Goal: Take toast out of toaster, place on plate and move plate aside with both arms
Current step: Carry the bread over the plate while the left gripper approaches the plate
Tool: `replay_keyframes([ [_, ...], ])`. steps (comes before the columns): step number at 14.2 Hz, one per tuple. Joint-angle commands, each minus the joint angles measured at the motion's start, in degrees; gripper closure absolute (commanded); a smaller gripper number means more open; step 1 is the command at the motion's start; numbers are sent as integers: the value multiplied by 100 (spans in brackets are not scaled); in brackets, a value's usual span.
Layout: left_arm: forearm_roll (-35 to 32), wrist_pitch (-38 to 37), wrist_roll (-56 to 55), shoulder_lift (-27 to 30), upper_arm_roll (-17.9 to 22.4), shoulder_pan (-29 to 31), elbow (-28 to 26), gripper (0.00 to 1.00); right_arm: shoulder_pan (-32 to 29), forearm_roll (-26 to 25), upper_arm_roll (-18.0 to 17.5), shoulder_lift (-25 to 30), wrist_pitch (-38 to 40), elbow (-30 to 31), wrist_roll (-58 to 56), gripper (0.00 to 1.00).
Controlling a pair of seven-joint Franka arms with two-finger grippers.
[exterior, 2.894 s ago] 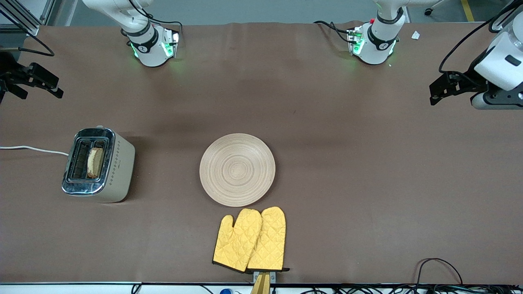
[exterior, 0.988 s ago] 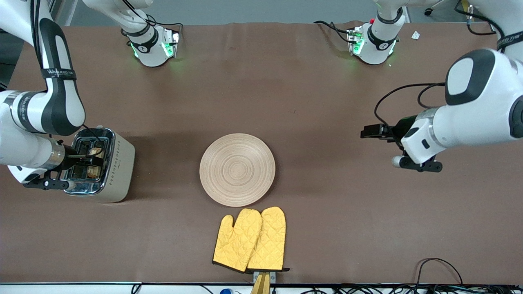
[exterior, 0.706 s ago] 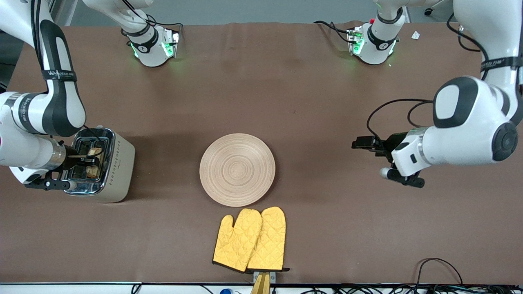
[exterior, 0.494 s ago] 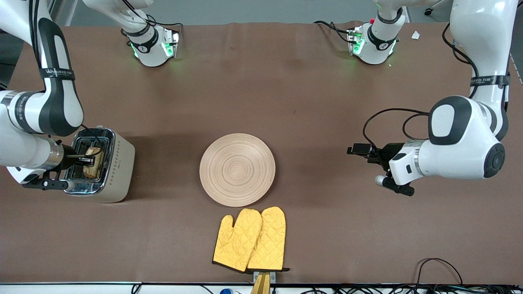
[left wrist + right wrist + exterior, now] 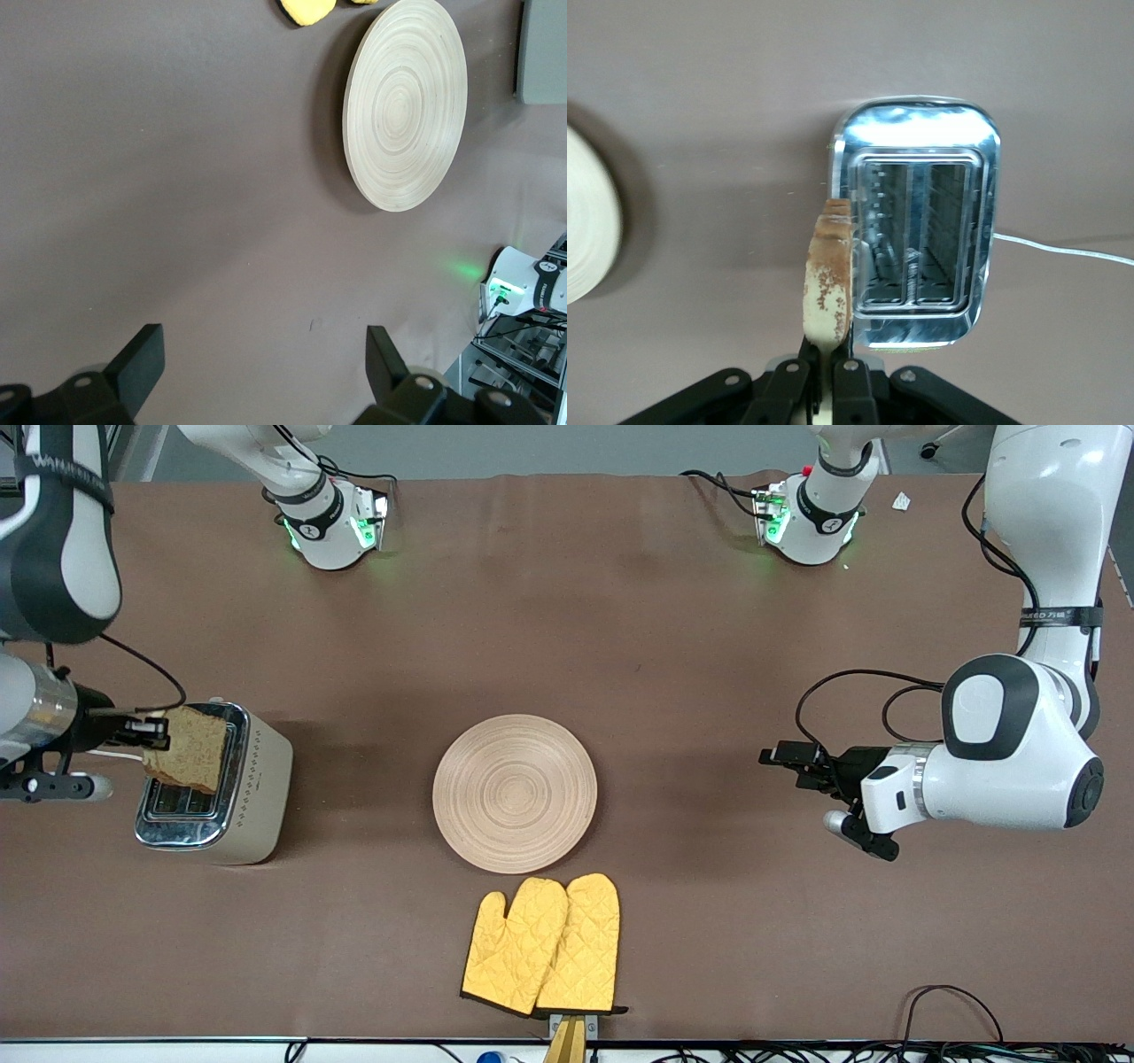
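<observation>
The toast (image 5: 188, 748), a brown speckled slice, hangs over the toaster (image 5: 213, 784), gripped at one edge by my right gripper (image 5: 152, 732). In the right wrist view the toast (image 5: 828, 279) stands edge-on between the shut fingers (image 5: 796, 382), above the toaster's two slots (image 5: 917, 232), which hold nothing. The round light-wood plate (image 5: 515, 793) lies bare at the table's middle; it also shows in the left wrist view (image 5: 406, 102). My left gripper (image 5: 780, 757) is open with nothing in it, well above bare table toward the left arm's end, well apart from the plate.
A pair of yellow oven mitts (image 5: 542, 946) lies nearer the front camera than the plate, close to the table's edge. The toaster's white cord (image 5: 62, 749) runs off the right arm's end. Cables (image 5: 948, 1005) lie along the front edge.
My right gripper has lifted the toast up out of the toaster slot. My left arm has swung in from the table's end and lowered toward the plate, then nearly stopped.
</observation>
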State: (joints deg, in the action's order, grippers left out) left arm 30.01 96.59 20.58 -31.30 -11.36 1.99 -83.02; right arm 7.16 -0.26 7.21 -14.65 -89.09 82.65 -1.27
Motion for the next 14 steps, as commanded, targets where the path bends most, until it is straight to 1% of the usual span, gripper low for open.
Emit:
replay_keyframes([
  [1,224,-44,489,-278,-24,82,58,0,469,8,8,-90,50,-117,292,97],
  [2,477,-44,473,-436,-24,74,75,0,645,95,-9,-125,6,-117,398,97],
  [3,749,-44,438,-516,-16,4,67,0,968,322,8,-178,-159,-109,669,97],
  [4,821,-26,499,-569,-24,-32,41,0,1198,481,8,-326,-413,-100,1116,97],
  [5,866,-26,543,-665,-59,-23,49,0,1426,518,-1,-519,-668,-100,1659,97],
  [7,1190,0,631,-693,-59,-93,49,0,1945,736,-1,-906,-1169,-100,2164,97],
  [9,1602,18,745,-885,-68,-207,49,0,2254,1306,-1,-1284,-1819,-100,2673,96],
  [11,2068,131,921,-913,-59,-453,23,0,2526,1589,-1,-1583,-2321,-91,2877,96],
  [12,2140,158,956,-939,-59,-471,23,0,2623,1738,-1,-1715,-2514,-82,2878,95],
  [13,2140,202,974,-1000,-59,-480,23,1,2694,2088,-1,-1838,-2708,-56,2878,95],
  [14,2158,289,1096,-1087,-59,-480,23,6,2729,2570,-1,-1961,-2875,-47,2878,93],
])
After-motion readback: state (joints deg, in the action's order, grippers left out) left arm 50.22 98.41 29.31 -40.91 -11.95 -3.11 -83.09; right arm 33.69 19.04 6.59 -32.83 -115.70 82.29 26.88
